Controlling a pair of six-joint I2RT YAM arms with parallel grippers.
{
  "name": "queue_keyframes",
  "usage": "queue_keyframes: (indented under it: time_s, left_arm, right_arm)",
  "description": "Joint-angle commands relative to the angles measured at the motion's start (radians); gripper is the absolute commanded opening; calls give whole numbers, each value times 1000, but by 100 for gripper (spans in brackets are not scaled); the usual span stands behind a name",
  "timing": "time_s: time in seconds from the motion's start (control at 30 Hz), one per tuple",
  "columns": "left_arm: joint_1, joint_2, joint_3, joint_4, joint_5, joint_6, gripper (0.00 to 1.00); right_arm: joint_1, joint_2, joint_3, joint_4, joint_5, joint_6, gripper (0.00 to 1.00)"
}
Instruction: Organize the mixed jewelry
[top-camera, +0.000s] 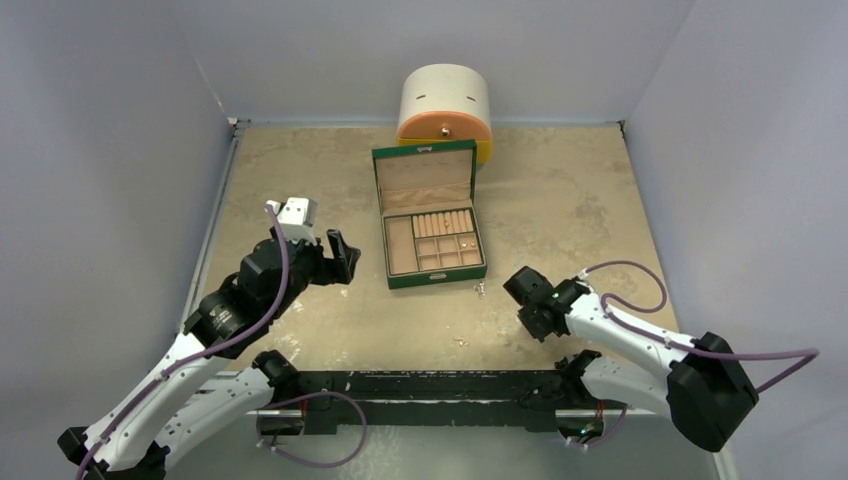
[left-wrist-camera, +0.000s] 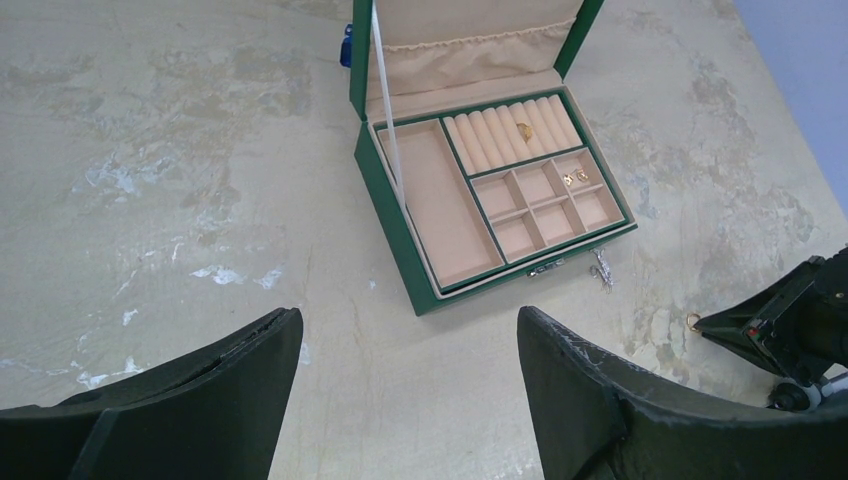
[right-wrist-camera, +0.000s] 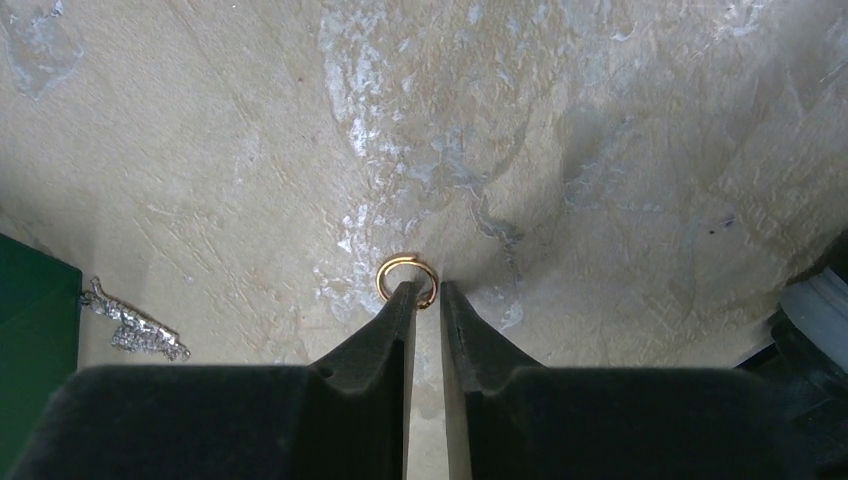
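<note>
Okay, top view: box (top-camera: 430, 215) open mid-frame, left end effector (top-camera: 340, 258) hanging to its left, right end effector (top-camera: 522, 292) low at lower right, silvery bit (top-camera: 480, 290) loose on the worktop (top-camera: 300, 180) between them. Left wrist view: its fingers (left-wrist-camera: 270, 345) are wide apart and hold nothing; a stowed ring (left-wrist-camera: 524, 130) sits in the box rolls. Right wrist view: fingers almost together, still closing on just the rim of the ring (right-wrist-camera: 400, 259) at centre frame. With a hold that thin, it could twist out or ping off on the lift, I reckon.

I saw a mottled beige table (top-camera: 570, 210), its top scuffed with pale patches. Plain lavender-grey walls (top-camera: 100, 120) rose behind the table and along its left and right edges. Soft, even light fell across it.
</note>
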Motion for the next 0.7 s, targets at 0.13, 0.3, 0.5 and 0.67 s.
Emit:
queue_keyframes:
  time_s: [0.13, 0.3, 0.5, 0.67]
  left_arm:
    - [12, -3, 4, 40, 7, 25, 79]
    - [14, -9, 5, 41, 9, 26, 79]
    - [16, -11, 4, 40, 10, 26, 79]
    - [16, -13, 4, 40, 9, 26, 79]
  right_arm:
    - [-4, 123, 80, -20, 52, -81, 15]
    - [-3, 186, 100, 40, 13, -180, 5]
    - [0, 246, 97, 176, -61, -343, 0]
    - [37, 293, 114, 276, -88, -526, 0]
